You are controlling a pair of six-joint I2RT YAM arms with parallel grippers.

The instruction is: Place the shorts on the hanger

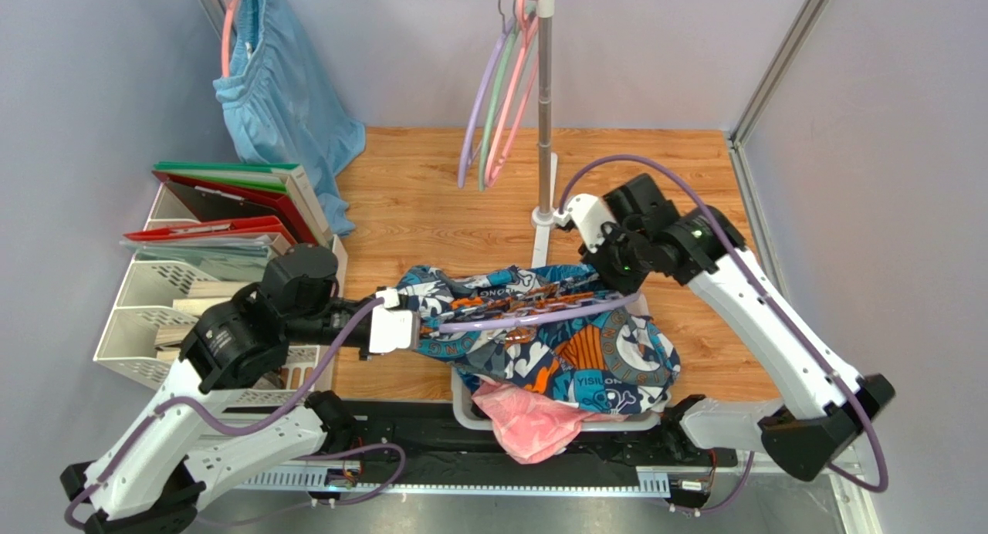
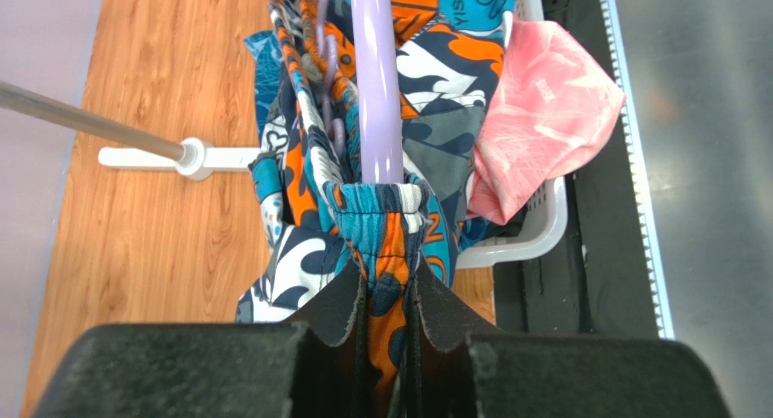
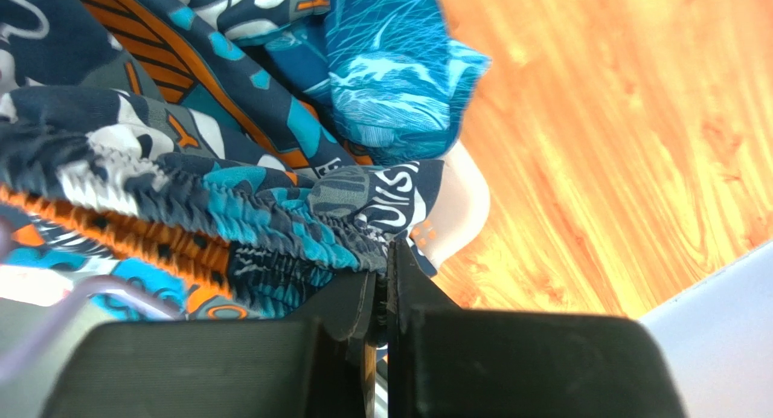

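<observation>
The black fingers of the left gripper (image 2: 386, 287) are clamped on the gathered elastic waistband of the large floppy shorts (image 2: 308, 164), printed in orange, teal, navy and white. The thin lavender plastic hanger (image 2: 376, 92) runs straight into that same pinch. Whether its tip sits between the fingers too, I cannot tell.

The right gripper (image 3: 383, 264) has its fingers pressed together at the other end of the waistband, and it appears to nip a thin edge of cloth. From above, the waistband lies stretched between the two grippers along the hanger. The rest of the shorts sags over a white plastic basket (image 1: 464, 413) that holds a crumpled pink garment (image 1: 528, 418).

The step in hand looks like drawing the waistband out over the hanger's arms. The next move likely calls for the right gripper to pull its end over the far arm without losing its shallow hold, while the left keeps its end steady.
</observation>
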